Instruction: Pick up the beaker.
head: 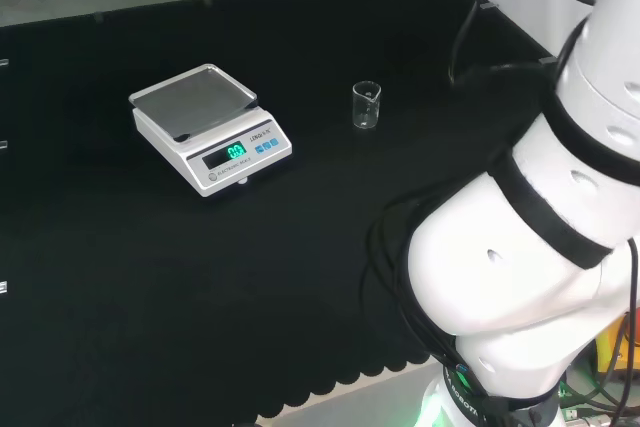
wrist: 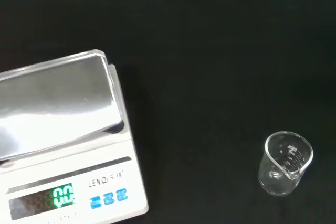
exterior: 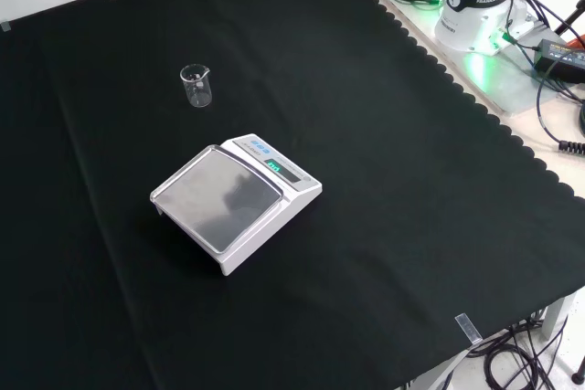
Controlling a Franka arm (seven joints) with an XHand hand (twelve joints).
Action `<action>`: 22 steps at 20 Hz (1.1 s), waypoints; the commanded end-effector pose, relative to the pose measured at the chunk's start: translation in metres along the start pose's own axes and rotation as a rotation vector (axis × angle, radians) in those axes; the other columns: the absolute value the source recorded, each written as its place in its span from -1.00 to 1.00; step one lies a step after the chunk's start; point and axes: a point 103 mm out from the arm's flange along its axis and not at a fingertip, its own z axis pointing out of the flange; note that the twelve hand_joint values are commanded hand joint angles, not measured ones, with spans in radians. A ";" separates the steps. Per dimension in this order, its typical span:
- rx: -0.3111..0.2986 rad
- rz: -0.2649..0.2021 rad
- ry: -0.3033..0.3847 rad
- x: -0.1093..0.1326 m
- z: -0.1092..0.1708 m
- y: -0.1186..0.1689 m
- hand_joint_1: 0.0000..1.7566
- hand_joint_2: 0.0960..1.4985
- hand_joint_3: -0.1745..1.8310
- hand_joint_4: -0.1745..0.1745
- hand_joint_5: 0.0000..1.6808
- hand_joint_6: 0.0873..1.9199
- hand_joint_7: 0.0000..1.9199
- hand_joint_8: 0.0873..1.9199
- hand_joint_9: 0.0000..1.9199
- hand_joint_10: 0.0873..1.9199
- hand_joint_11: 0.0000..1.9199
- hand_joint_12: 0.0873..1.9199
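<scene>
while the arm's white links sit lower right of the head view:
beaker (head: 367, 105): upright on black cloth (head: 300, 247), centre-right of head view, right of scale, apart from it; looks empty
scale (head: 211, 127): left of centre, lit display, bare pan
hand: finger state cannot be told
beaker, front view (exterior: 196, 85): upper left

Even bright overhead light, sharp focus, soft glare on scale (wrist: 52, 103) pan, matte cloth (head: 300, 247) shadowless
</scene>
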 end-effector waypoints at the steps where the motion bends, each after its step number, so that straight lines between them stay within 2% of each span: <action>1: 0.040 0.025 0.005 -0.023 0.030 0.038 -0.52 0.37 -0.81 -0.78 -0.95 -1.00 -0.98 -1.00 -1.00 -0.80 -1.00 0.51; 3: 0.062 0.034 -0.002 -0.028 0.042 0.043 -0.52 0.36 -0.81 -0.78 -0.95 -1.00 -0.98 -1.00 -1.00 -0.80 -1.00 0.51; 6: 0.094 0.053 -0.062 -0.039 0.063 0.048 -0.52 0.36 -0.81 -0.78 -0.95 -1.00 -0.97 -1.00 -1.00 -0.80 -1.00 0.51; 9: 0.110 0.067 0.002 -0.051 0.085 0.050 -0.53 0.35 -0.82 -0.77 -0.94 -1.00 -0.97 -1.00 -1.00 -0.78 -1.00 0.50; 17: 0.160 0.093 0.043 -0.072 0.134 0.057 -0.55 0.34 -0.82 -0.77 -0.94 -1.00 -0.97 -1.00 -1.00 -0.76 -1.00 0.50; 22: 0.191 0.094 0.066 -0.076 0.154 0.062 -0.55 0.33 -0.82 -0.77 -0.94 -1.00 -0.97 -1.00 -1.00 -0.75 -1.00 0.51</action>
